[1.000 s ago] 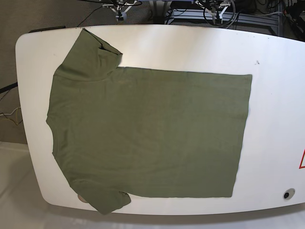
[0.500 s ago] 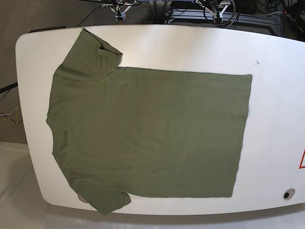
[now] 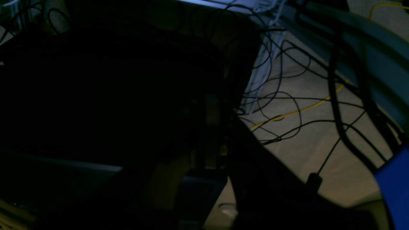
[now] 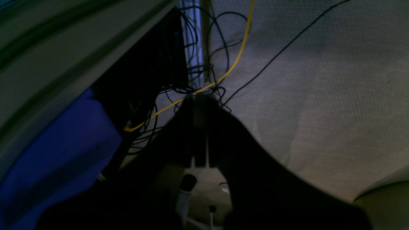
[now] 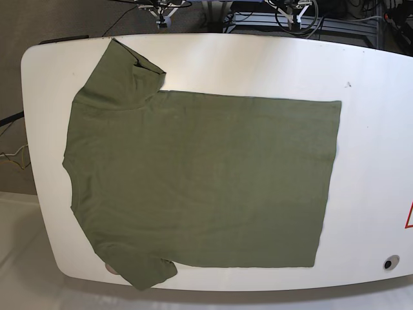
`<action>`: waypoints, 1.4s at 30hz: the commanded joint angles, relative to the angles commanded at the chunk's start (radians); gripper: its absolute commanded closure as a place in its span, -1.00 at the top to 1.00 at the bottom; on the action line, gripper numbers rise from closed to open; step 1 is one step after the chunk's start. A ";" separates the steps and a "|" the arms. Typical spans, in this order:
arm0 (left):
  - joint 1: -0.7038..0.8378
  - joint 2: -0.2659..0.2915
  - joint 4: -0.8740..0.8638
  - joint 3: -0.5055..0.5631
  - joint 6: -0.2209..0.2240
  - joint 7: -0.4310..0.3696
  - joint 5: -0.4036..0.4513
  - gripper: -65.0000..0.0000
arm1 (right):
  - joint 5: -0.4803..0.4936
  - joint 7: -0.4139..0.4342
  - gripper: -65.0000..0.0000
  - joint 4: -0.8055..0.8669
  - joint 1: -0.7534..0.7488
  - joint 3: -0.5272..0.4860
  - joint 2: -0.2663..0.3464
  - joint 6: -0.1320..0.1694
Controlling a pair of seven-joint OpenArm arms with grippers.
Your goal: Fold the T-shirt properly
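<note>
White tabletop (image 5: 258, 64) fills the base view, and the T-shirt (image 5: 200, 181) lies flat and spread out on it, collar edge toward the view's left, hem toward the right, both sleeves extended. Neither arm appears over the table. The right gripper (image 4: 199, 134) shows as a dark silhouette over floor and cables (image 4: 223, 64), jaws nearly together, holding nothing. The left gripper (image 3: 212, 127) is too dark to judge. The garment is in neither wrist view.

Right wrist view: the dark right hand (image 4: 200, 127), fingers pressed together, points at grey carpeted floor (image 4: 319, 80). A yellow cable (image 4: 223, 75) and tangled black cables (image 4: 198, 64) cross beyond; blue fabric (image 4: 57, 150) lies left.
</note>
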 joint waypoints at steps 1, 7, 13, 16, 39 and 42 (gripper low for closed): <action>-0.001 0.000 -0.001 0.000 0.000 -0.001 0.000 -1.00 | 0.000 0.000 -1.00 0.000 0.000 0.000 0.000 -0.001; 0.003 0.002 -0.001 0.004 0.002 -0.008 -0.003 -1.00 | 0.001 -0.001 -1.00 0.002 -0.001 0.000 0.002 0.000; 0.004 0.001 0.001 0.005 0.001 -0.008 -0.004 -1.00 | 0.001 -0.003 -1.00 0.002 -0.002 0.000 0.002 0.000; 0.005 0.000 0.006 0.007 0.002 -0.009 -0.005 -1.00 | -0.003 0.002 -1.00 0.003 -0.005 0.001 0.006 -0.006; 0.007 -0.003 0.007 0.010 0.005 -0.011 -0.009 -1.00 | -0.003 0.003 -1.00 0.011 -0.013 0.000 0.010 -0.012; 0.007 -0.003 0.008 0.010 0.005 -0.014 -0.009 -1.00 | -0.003 0.001 -1.00 0.011 -0.014 -0.001 0.010 -0.011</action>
